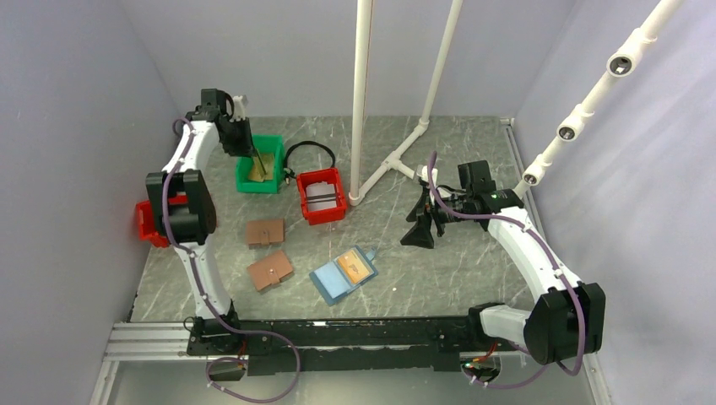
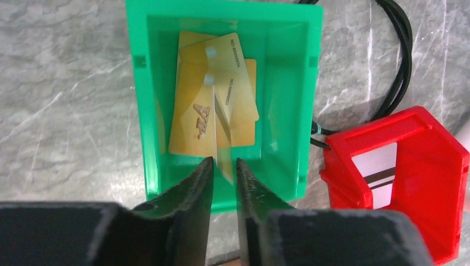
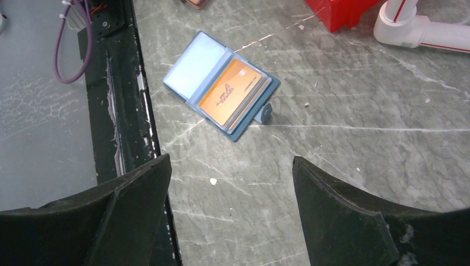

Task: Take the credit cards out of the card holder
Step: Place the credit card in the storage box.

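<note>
The blue card holder (image 1: 329,283) lies open on the table near the front middle, and it also shows in the right wrist view (image 3: 191,69). An orange-gold credit card (image 1: 355,267) sits in its right pocket (image 3: 230,91). My left gripper (image 1: 253,156) hangs over the green bin (image 1: 245,181); its jaws (image 2: 224,160) stand slightly apart. A gold credit card (image 2: 221,147) stands on edge between them, leaning and not visibly pinched. Several gold cards (image 2: 191,119) lie in the green bin (image 2: 138,111). My right gripper (image 1: 420,226) is wide open and empty (image 3: 231,166), above bare table to the right of the holder.
A red bin (image 1: 308,207) holding a white card stands right of the green bin (image 2: 343,166). A black cable (image 1: 308,150) loops behind it. Two brown wallets (image 1: 264,232) (image 1: 270,270) lie left of the holder. Another red bin (image 1: 148,224) sits at the far left. White pipes (image 1: 363,101) rise at centre back.
</note>
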Controlling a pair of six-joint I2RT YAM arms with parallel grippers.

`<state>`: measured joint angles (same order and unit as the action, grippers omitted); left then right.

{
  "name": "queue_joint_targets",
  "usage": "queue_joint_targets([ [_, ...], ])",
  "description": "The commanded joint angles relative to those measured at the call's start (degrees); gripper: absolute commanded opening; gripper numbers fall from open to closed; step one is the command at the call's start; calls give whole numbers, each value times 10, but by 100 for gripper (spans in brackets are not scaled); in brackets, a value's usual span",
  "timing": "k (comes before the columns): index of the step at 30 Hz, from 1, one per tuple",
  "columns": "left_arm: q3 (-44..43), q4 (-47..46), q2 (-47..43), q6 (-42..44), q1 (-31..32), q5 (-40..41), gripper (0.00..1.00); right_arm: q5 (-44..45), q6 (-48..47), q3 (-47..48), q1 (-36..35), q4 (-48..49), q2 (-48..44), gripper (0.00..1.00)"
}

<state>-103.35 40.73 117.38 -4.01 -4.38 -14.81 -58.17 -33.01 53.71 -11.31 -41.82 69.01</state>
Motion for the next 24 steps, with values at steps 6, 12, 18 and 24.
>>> queue_joint_targets([
  [6, -121, 74, 19, -22, 1, 31, 44, -27, -23, 5, 10, -5, -7, 83],
  [12, -15, 30, -139, -46, 1, 29, 48, -26, -32, 5, 21, -8, -24, 83],
  [18, 257, -69, -398, -115, 0, -22, 79, -47, -52, 0, 35, -16, -48, 83],
  [24, 461, -105, -640, -220, -1, -65, 100, -45, -61, -16, 45, 0, -77, 83],
])
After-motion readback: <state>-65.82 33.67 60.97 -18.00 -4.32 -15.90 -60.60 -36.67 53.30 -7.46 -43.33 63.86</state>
